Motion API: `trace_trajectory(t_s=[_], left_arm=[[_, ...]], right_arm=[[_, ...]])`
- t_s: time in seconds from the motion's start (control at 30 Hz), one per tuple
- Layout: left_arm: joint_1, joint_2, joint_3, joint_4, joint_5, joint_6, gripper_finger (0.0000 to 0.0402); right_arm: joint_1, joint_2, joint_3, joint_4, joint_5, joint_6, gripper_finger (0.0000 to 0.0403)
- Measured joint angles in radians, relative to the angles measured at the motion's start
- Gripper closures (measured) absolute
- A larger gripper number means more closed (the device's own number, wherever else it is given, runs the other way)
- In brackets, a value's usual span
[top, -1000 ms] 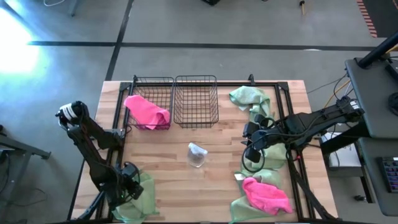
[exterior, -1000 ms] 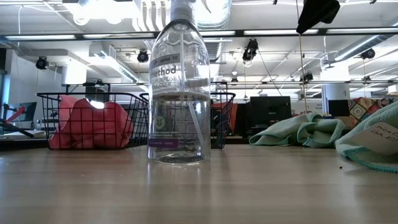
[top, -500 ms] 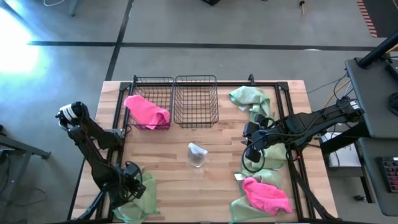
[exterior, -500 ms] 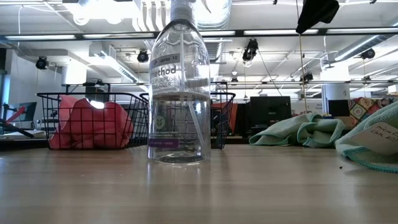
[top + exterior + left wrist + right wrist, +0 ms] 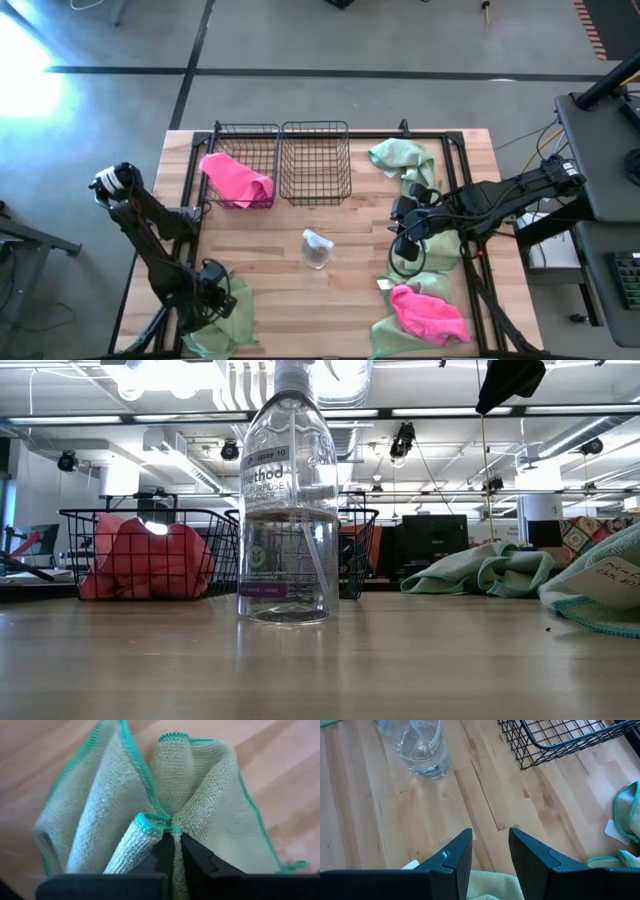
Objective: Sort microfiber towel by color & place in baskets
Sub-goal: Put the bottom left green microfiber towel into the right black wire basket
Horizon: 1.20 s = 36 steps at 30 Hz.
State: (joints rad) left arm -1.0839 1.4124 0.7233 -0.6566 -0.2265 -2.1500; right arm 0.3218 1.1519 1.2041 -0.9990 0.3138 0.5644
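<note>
Two baskets (image 5: 246, 162) (image 5: 316, 160), two pink towels (image 5: 238, 180) (image 5: 430, 314), four green towels (image 5: 402, 155) (image 5: 434, 255) (image 5: 222, 318) (image 5: 384, 334), one clear bottle (image 5: 317, 248), two arms with end effectors (image 5: 206, 296) (image 5: 404, 238).

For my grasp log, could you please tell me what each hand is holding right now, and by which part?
The left hand is shut on a green microfiber towel, pinching a gathered fold near its teal-stitched edge. The right hand is open and holds nothing.

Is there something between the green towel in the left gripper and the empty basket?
The clear bottle stands mid-table, roughly between the green towel held by the left gripper and the empty basket. Nothing else visible blocks the way.
</note>
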Motion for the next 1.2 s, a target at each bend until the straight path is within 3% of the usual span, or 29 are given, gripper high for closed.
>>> trace_trajectory(t_s=[0.23, 0.37, 0.8, 1.0, 1.2], left_arm=[[0.024, -0.004, 0.089, -0.075, -0.019, 0.048, 0.0398], [0.036, -0.004, 0.161, -0.155, -0.086, 0.072, 0.0398], [0.137, -0.004, 0.507, -0.618, -0.317, 0.221, 0.0399], [0.254, -0.005, 0.730, -0.797, -0.468, 0.451, 0.0399], [0.414, -0.005, 0.948, -0.805, -0.580, 0.819, 0.0399]], right_arm=[[0.000, 0.000, 0.000, 0.000, 0.000, 0.000, 0.0280], [0.000, 0.000, 0.000, 0.000, 0.000, 0.000, 0.0280], [0.000, 0.000, 0.000, 0.000, 0.001, -0.001, 0.0280], [0.000, 0.000, 0.000, 0.000, 0.002, -0.026, 0.0280], [0.000, 0.000, 0.000, 0.000, 0.002, -0.050, 0.0280]])
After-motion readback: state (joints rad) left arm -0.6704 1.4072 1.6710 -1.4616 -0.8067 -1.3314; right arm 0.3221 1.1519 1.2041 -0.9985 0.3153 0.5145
